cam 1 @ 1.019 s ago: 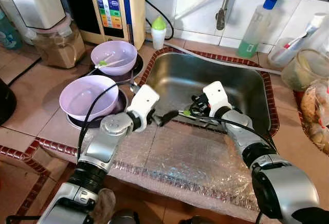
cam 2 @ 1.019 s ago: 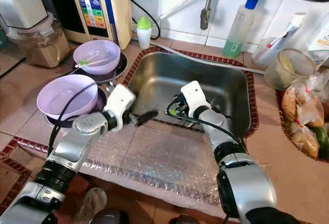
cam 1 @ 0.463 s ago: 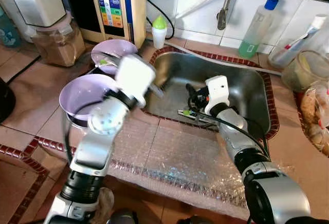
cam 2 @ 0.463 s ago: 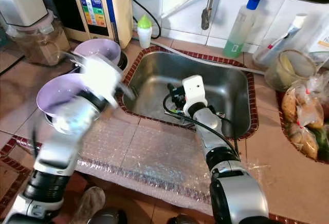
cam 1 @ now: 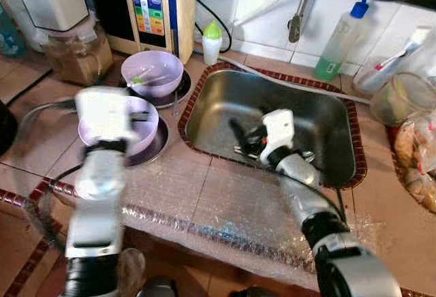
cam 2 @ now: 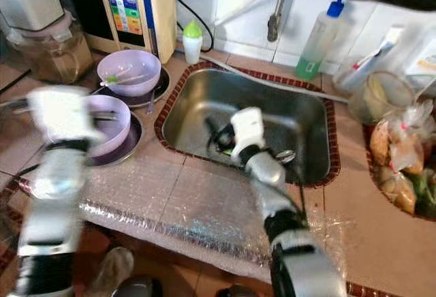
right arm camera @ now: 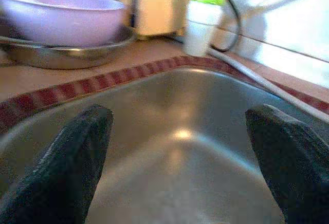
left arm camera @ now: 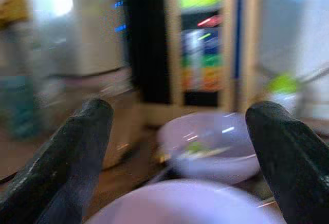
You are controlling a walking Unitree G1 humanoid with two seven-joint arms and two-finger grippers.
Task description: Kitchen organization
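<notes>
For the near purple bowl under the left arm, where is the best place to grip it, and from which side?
Judging by its pose, grip the thin rim of the near purple bowl, from above. It sits upright and open in a metal dish, so one finger can go inside the wall and one outside. The left gripper is open above it.

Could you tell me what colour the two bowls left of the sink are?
Pale lilac bowls, clearest in the left eye view.

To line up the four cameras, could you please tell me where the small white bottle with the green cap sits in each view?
Left eye view: green-capped bottle on the counter behind the sink, at its far left corner.
Right eye view: same spot.
Left wrist view: blurred green-and-white shape.
Right wrist view: beyond the sink rim.
Shared landmark: the far purple bowl, beside the bottle.
</notes>
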